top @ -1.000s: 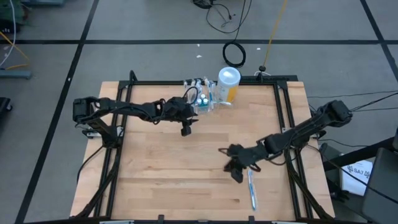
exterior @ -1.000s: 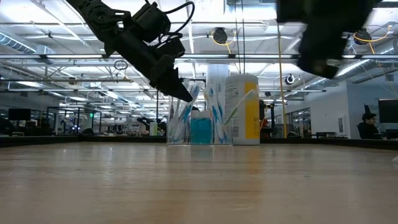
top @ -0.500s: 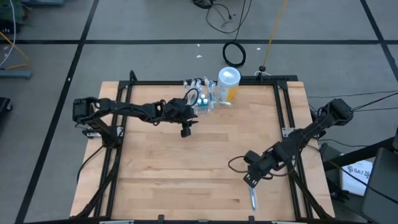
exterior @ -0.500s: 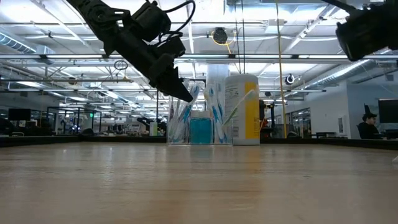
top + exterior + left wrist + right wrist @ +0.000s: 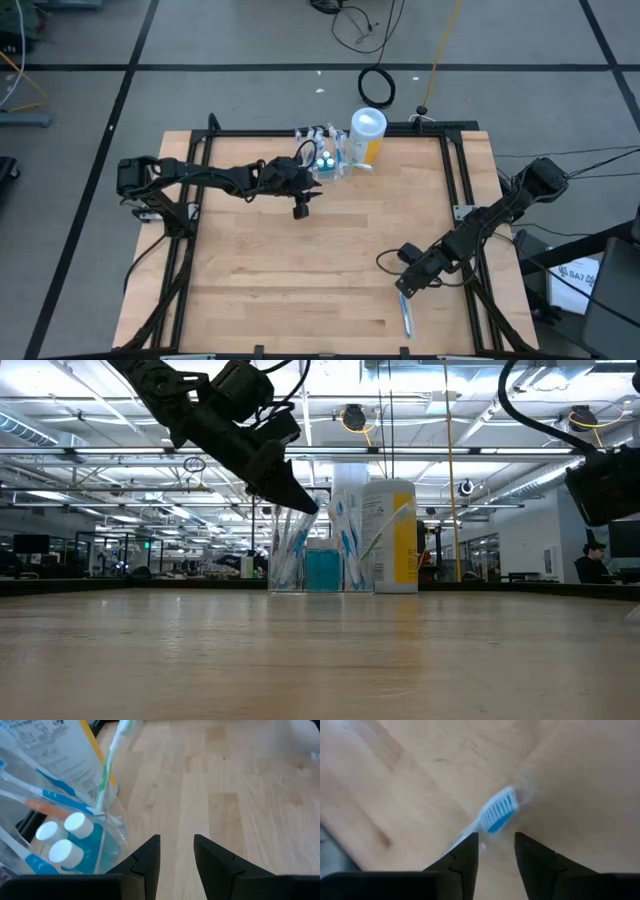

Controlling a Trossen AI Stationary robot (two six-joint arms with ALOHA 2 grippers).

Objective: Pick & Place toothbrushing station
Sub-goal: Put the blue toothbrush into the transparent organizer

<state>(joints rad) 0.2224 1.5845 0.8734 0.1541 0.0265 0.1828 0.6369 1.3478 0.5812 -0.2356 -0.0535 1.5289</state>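
Left gripper (image 5: 300, 208): raised above the table (image 5: 300, 290), just beside the clear cup (image 5: 331, 165) on its near side; fingers (image 5: 150, 857) parted by a narrow gap, nothing between them.
Clear cup: at the far edge of the table, near its middle, upright, touching the yellow canister (image 5: 366, 135).
Toothbrushes (image 5: 345, 535): standing bristles-up in the cup, some leaning outward; one green-handled brush (image 5: 107, 765) slanting against the canister.
Toothpaste tubes (image 5: 67, 842): three teal tubes with white caps, upright in the cup among the brushes.
Yellow canister: white lid, taller than the cup, on its right.
Loose toothbrush (image 5: 405, 315): flat on the table near the front right, well apart from the cup; blue-and-white head (image 5: 497, 812) seen in the right wrist view.
Right gripper (image 5: 404, 286): just over the far end of the loose brush; fingers (image 5: 465, 852) slightly apart, brush head lying beyond the tips, not gripped.
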